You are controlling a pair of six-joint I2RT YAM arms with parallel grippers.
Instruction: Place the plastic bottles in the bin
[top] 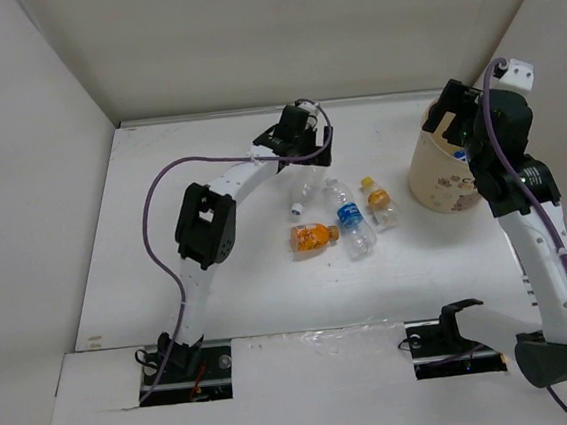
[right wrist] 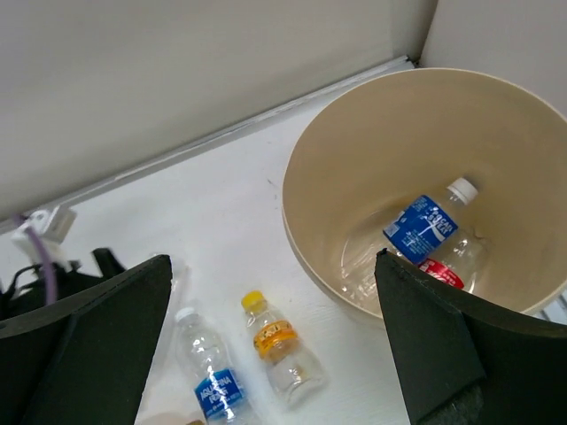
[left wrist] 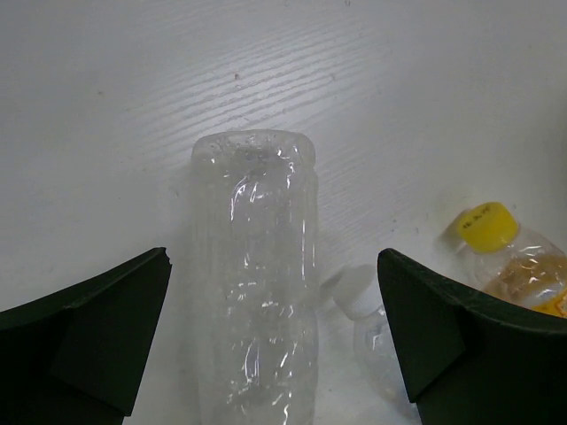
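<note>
My left gripper (top: 303,158) is open and straddles the plain clear bottle (top: 307,190), which lies between its fingers in the left wrist view (left wrist: 252,283); I cannot tell whether they touch it. The orange-filled bottle (top: 311,237), a blue-labelled bottle (top: 350,218) and the yellow-capped bottle (top: 378,201) lie close by on the table. My right gripper (top: 455,134) is open and empty above the tan bin (top: 431,180). In the right wrist view the bin (right wrist: 354,150) holds a blue-labelled bottle (right wrist: 423,226) and the red-labelled bottle (right wrist: 441,273).
White walls close in the table at the back and on both sides. The bin stands at the far right near the back corner. The yellow-capped bottle (left wrist: 509,257) lies just right of my left gripper's right finger, and a white bottle cap just left of that finger's tip.
</note>
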